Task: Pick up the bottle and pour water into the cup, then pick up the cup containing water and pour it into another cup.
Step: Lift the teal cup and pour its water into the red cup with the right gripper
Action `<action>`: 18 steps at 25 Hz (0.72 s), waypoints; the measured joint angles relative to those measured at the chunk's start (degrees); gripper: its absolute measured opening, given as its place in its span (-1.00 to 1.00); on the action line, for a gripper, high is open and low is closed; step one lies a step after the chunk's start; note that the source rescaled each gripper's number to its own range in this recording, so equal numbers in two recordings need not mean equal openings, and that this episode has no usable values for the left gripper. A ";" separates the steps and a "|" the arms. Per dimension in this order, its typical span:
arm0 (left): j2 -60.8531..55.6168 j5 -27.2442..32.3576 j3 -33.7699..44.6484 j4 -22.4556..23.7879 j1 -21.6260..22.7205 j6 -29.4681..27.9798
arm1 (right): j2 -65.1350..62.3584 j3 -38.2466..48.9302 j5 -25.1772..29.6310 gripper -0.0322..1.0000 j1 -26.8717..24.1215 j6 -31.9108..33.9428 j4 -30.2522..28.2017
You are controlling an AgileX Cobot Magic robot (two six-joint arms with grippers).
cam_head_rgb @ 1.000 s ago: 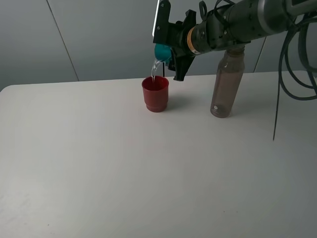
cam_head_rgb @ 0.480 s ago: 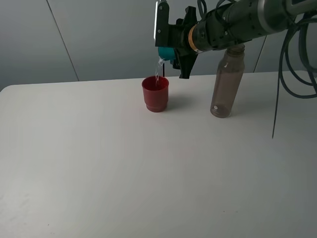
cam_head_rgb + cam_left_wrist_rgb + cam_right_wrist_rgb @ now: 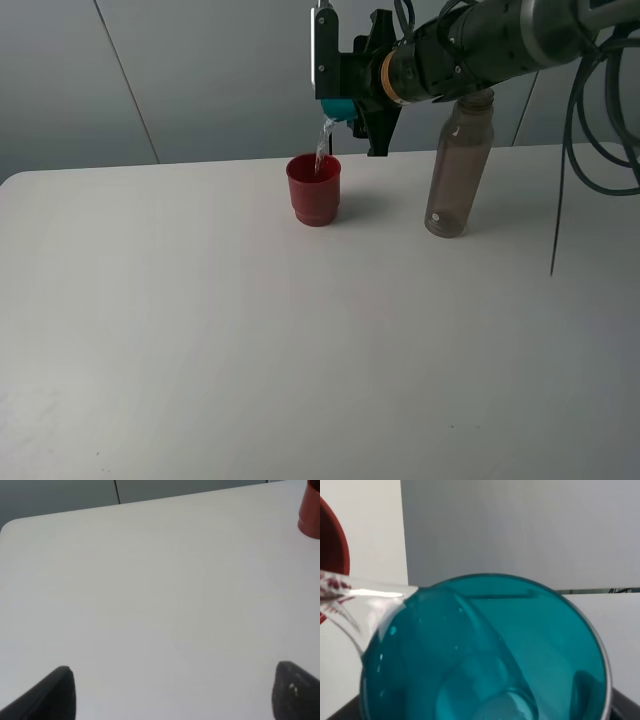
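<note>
My right gripper (image 3: 345,85) is shut on the teal see-through cup (image 3: 336,107) and holds it tipped on its side above the dark-red cup (image 3: 314,189). A thin stream of water (image 3: 322,145) falls from the teal cup into the red cup. In the right wrist view the teal cup's open mouth (image 3: 485,650) fills the picture, with water (image 3: 350,600) running toward the red cup's rim (image 3: 335,540). The smoky grey-brown bottle (image 3: 459,167) stands upright on the table to the right of the red cup. My left gripper (image 3: 172,692) is open and empty over bare table; the red cup (image 3: 310,515) shows at that view's edge.
The white table (image 3: 250,340) runs to a grey panelled wall behind. Black cables (image 3: 580,140) hang from the right arm at the right side, beyond the bottle.
My right gripper has tipped the teal cup further and shifted slightly right and up. The water stream keeps falling into the red cup. The bottle and red cup have not moved.
</note>
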 joint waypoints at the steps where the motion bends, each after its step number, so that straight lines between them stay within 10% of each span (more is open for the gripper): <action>1: 0.00 0.00 0.00 0.00 0.00 0.00 | 0.00 0.00 0.00 -0.56 0.00 0.00 -0.26; 18: 0.00 0.00 0.00 0.00 0.00 0.00 | 0.00 -0.13 1.34 -0.56 0.00 0.22 -4.91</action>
